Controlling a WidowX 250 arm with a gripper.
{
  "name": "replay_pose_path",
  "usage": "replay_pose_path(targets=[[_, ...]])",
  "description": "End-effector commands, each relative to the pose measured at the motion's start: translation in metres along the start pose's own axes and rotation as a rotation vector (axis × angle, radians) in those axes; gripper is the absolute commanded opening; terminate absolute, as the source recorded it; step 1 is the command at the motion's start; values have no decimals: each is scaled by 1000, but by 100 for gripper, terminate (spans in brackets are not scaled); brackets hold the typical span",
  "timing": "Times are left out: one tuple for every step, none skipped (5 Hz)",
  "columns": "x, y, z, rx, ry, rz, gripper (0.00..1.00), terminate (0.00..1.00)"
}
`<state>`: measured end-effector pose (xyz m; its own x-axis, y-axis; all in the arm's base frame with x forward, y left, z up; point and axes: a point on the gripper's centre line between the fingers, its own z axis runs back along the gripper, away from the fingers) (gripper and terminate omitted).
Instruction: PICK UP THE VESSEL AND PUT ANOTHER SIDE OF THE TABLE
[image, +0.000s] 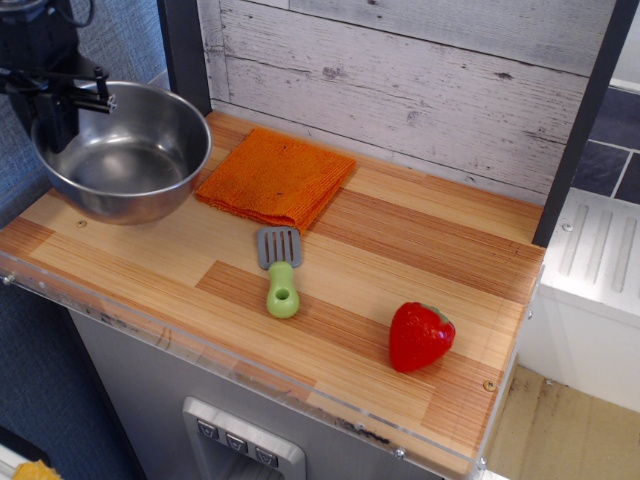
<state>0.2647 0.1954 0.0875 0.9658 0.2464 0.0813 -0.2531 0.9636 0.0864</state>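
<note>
The vessel (125, 155) is a round shiny steel bowl at the far left of the table (400, 250), over its left edge. I cannot tell whether it touches the wood. My black gripper (62, 95) is shut on the bowl's left rim, coming down from the top left corner. The bowl is upright and empty. The orange cloth (277, 176) lies uncovered just right of the bowl.
A small spatula with a green handle (281, 272) lies in the middle. A red strawberry (419, 335) sits at the front right. A grey plank wall (420, 80) backs the table. A blue wall (20, 180) stands at the left.
</note>
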Motion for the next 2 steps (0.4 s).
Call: replay_pose_path(targets=[[-6,2,-19,47,9,1,0,0],[-5,0,-31,38,22,21,0,0]])
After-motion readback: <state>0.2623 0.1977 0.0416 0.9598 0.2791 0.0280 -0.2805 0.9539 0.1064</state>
